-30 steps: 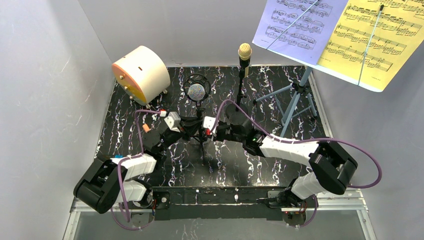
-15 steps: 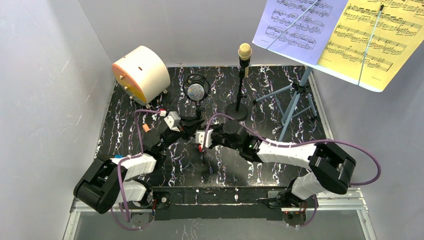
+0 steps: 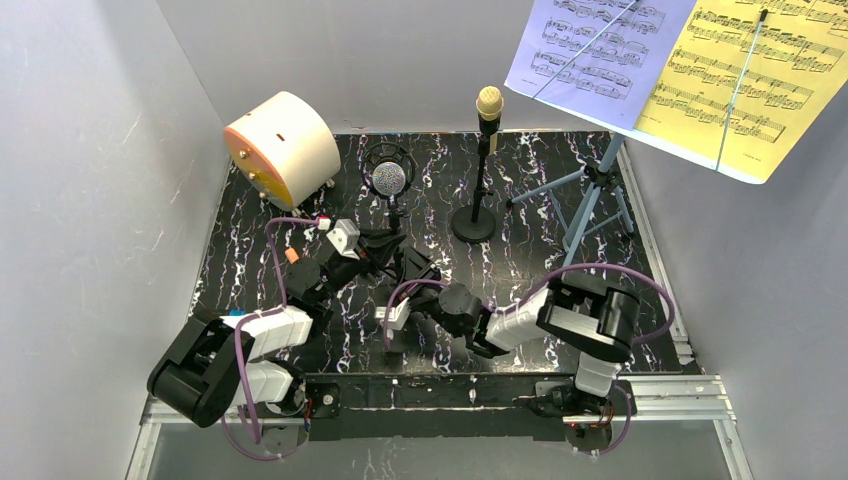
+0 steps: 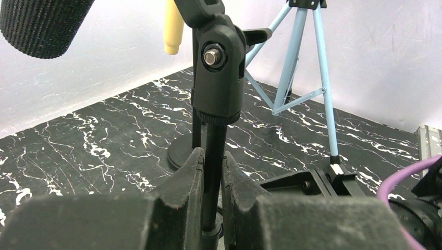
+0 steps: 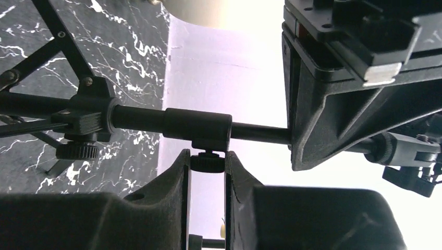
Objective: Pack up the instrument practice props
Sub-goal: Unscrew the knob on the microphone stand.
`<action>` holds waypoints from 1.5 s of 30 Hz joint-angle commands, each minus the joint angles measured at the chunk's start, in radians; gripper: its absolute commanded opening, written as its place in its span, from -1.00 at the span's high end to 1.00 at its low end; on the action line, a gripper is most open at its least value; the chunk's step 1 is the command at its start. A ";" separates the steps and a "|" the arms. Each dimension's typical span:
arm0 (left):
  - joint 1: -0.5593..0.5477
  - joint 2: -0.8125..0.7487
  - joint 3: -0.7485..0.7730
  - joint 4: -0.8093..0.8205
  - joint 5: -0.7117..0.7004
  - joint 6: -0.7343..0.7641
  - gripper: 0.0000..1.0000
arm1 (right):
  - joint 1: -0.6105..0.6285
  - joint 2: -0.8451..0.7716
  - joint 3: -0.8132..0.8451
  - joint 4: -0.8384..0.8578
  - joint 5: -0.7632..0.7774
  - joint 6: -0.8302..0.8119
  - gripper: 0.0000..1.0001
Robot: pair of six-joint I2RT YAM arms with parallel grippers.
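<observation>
My left gripper (image 3: pixel 378 247) is shut on the black tripod mic pole (image 4: pixel 212 156), just below its swivel clip; the fingers (image 4: pixel 190 177) press it from both sides. The silver-headed microphone (image 3: pixel 390 178) sits on top of it. My right gripper (image 3: pixel 403 295) is closed on a small clamp knob (image 5: pixel 207 162) on the pole's collar (image 5: pixel 198 127), beside the tripod legs (image 5: pixel 49 49). The cream microphone (image 3: pixel 489 101) stands on its round-base pole (image 3: pixel 473 222). The blue music rack (image 3: pixel 590 195) holds the lavender sheet (image 3: pixel 590 45) and the yellow sheet (image 3: pixel 750 75).
A big cream cylinder with an orange face (image 3: pixel 283 148) lies at the back left. Grey walls close in the black marbled table (image 3: pixel 250 250) on three sides. The left gripper's body (image 5: pixel 354 78) fills the right wrist view's upper right.
My right arm has folded back toward the near edge and its gripper has turned at the pole's lower collar. The left gripper has kept its hold; the silver microphone has shifted slightly back.
</observation>
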 commanded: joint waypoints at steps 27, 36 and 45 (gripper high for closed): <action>0.000 0.003 -0.016 -0.143 -0.004 -0.020 1.00 | -0.332 -0.374 0.063 -0.473 -0.713 1.849 -0.52; 0.000 -0.003 -0.016 -0.144 0.005 -0.020 1.00 | -0.478 -0.231 0.076 -0.279 -0.937 2.311 -0.47; 0.000 -0.005 -0.014 -0.144 0.009 -0.023 1.00 | -0.509 -0.095 0.120 -0.183 -1.005 2.467 -0.35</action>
